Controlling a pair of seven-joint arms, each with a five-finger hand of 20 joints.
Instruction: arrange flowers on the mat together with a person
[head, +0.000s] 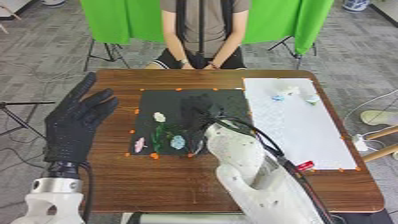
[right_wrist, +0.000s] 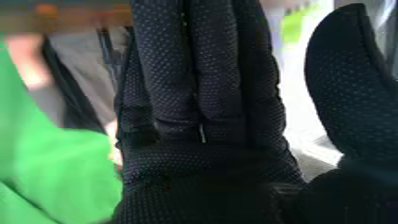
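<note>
This looks like a robotics lab: white robot arms (head: 51, 206) work at a brown wooden table (head: 191, 192), green cloth (head: 271, 22) hangs behind as a backdrop, and black stands (head: 107, 52) and loose cables (head: 371, 101) occupy the grey floor (head: 49, 75).

A pink flower (head: 139, 145), a white flower (head: 159, 117), a blue flower (head: 178, 142), a black mat (head: 169, 100).
The stem (head: 158, 136) is green. The other mat (head: 289, 135) is white, and its flowers (head: 289, 91) are white and light blue. Orange spots (head: 155, 156) dot the black mat's edges. The surface (head: 111, 185) is brown with wood lines. The left hand (head: 71, 125) and right hand (head: 197, 107) are black, and the right one has rows of tiny pale dots. The right arm (head: 240, 155) is white with little dark dots. The cloth (head: 120, 22) is bright green, and the floor (head: 44, 65) is streaky grey.
</note>
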